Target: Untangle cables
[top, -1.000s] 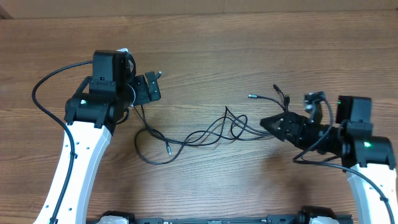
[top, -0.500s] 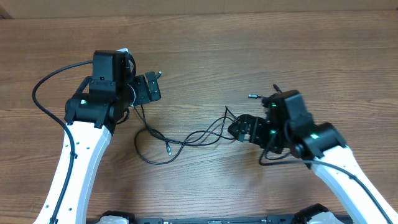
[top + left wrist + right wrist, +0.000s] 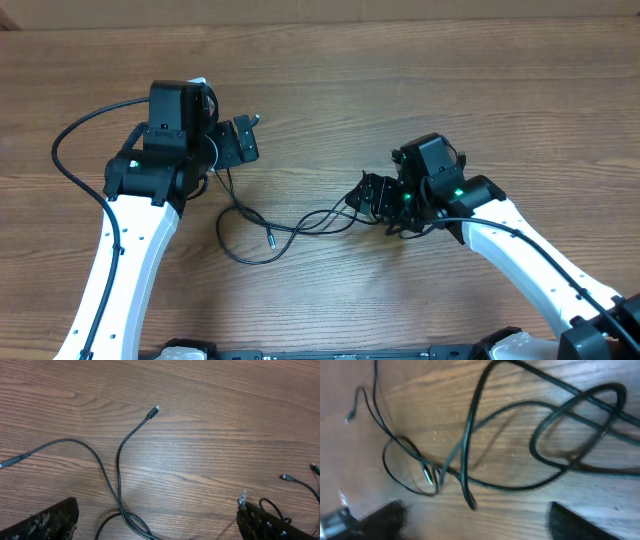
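Right claw (image 3: 372,195) released, fingers spread wide, low over the tangled end of the cables (image 3: 118,472); nothing gripped, wrist view blurred. Left claw (image 3: 236,143) released too, fingers far apart, strands on the wood running between them. Tabletop (image 3: 420,80) is brown wood grain. On it the cables stretch between the 2 claws: crossed loops by the right claw, 1 wide loop nearer the left. Silvery plug tip (image 3: 155,409) lies free on bare wood.
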Tool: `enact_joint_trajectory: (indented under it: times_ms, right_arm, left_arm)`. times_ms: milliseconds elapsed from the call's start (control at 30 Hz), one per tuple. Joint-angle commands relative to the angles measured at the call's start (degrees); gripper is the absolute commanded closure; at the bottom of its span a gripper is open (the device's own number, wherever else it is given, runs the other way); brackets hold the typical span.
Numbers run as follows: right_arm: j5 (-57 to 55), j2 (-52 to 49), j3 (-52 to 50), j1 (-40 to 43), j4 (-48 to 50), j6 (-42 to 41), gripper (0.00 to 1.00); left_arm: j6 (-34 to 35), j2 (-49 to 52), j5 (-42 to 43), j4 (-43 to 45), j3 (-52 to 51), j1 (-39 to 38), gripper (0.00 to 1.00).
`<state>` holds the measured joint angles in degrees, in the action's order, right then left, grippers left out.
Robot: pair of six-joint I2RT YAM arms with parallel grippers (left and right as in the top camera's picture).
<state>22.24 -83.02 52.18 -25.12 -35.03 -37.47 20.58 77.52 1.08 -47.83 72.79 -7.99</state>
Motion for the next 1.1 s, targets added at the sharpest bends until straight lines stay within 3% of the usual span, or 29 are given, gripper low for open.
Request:
enact_joint_trajectory:
  times_ms: [0, 100, 200, 533, 733, 900, 1067]
  right_arm:
    - [0.35, -1.46, 1.09, -0.11, 1.81, -0.31, 0.26]
    - [0.35, -2.93, 1.07, -0.20, 3.78, -0.74, 0.43]
    - [0.31, -4.13, 1.07, -0.33, 5.38, -1.27, 0.53]
    - [-0.55, -8.31, 0.85, -0.37, 9.88, -1.36, 0.71]
    - [-1.22, -9.94, 0.61, -0.37, 12.11, -1.33, 0.96]
    - [-1.18, -10.05, 0.61, -0.37, 12.44, -0.79, 0.96]
    - [-0.22, -9.11, 2.19, 2.45, 8.66, 5.01, 0.96]
  left_arm:
    - [-0.68, 0.00, 0.42, 0.02, 0.59, 0.09, 0.00]
    - [-0.68, 0.00, 0.44, 0.04, 0.59, 0.09, 0.00]
    - [-0.68, 0.00, 0.42, 0.02, 0.59, 0.09, 0.00]
    - [-0.68, 0.00, 0.44, 0.02, 0.59, 0.09, 0.00]
    - [-0.68, 0.00, 0.42, 0.02, 0.59, 0.09, 0.00]
    - [-0.68, 0.00, 0.42, 0.02, 0.59, 0.09, 0.00]
    - [-0.68, 0.00, 0.42, 0.02, 0.59, 0.09, 0.00]
